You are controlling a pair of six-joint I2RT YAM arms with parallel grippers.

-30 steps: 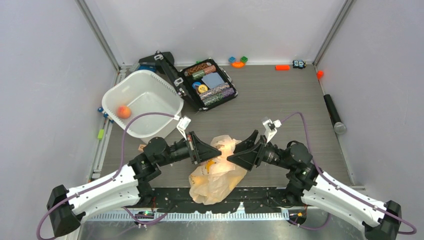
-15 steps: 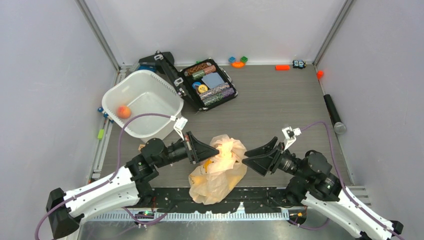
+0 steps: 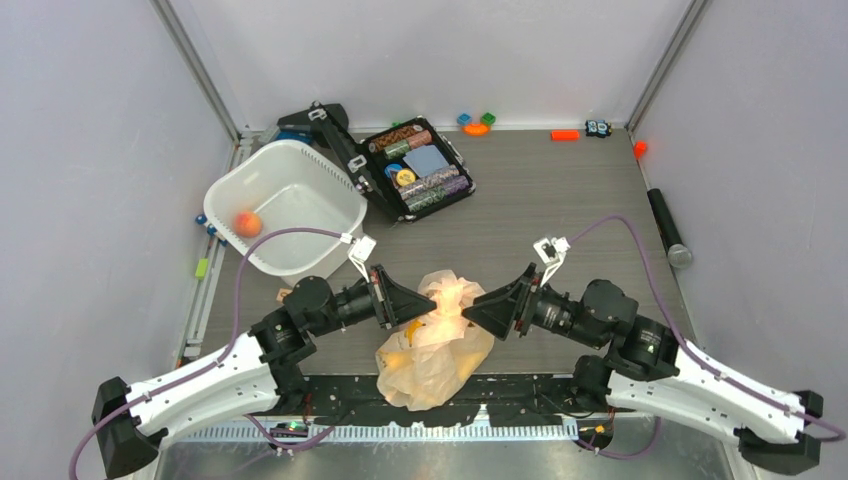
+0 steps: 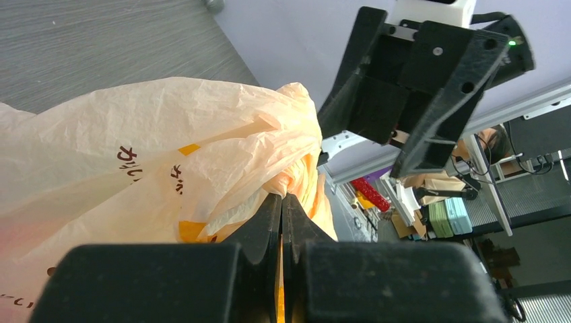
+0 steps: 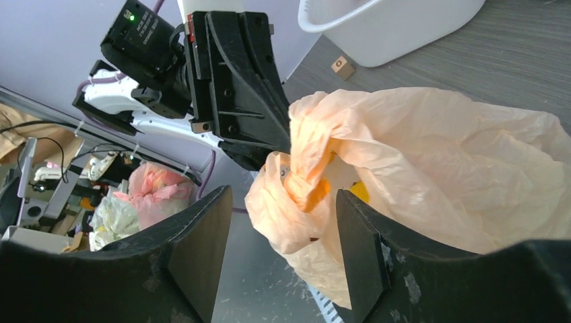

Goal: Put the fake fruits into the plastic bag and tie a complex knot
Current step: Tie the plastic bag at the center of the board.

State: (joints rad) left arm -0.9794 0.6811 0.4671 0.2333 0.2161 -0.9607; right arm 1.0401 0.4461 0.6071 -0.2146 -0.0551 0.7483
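Left gripper [image 4: 283,199] of yours is clamped tight on the plastic bag [image 3: 437,352], pinching the gathered film right under the twisted neck [image 5: 307,176]. My read is that it's acting as the anchor, holding the bag's top up off the table [image 3: 560,200] so the other side has something taut to work against. Your right gripper [image 5: 283,194] is about half open and holds nothing. Its two fingers sit either side of that twisted neck, lump in between, no contact that I can make out.

From above, both grippers point nose to nose over the top of the bag, nearly touching. The bag sits near the front edge of the table between the arms, slumped toward the bases, and yellow fake fruits [image 3: 412,330] show through the film. One small orange fruit [image 3: 247,223] is over in the white tub [image 3: 300,195], well apart from both grippers.

Looks like you're on the knot part, so I'd guess the right side is lining up to grab the twist.
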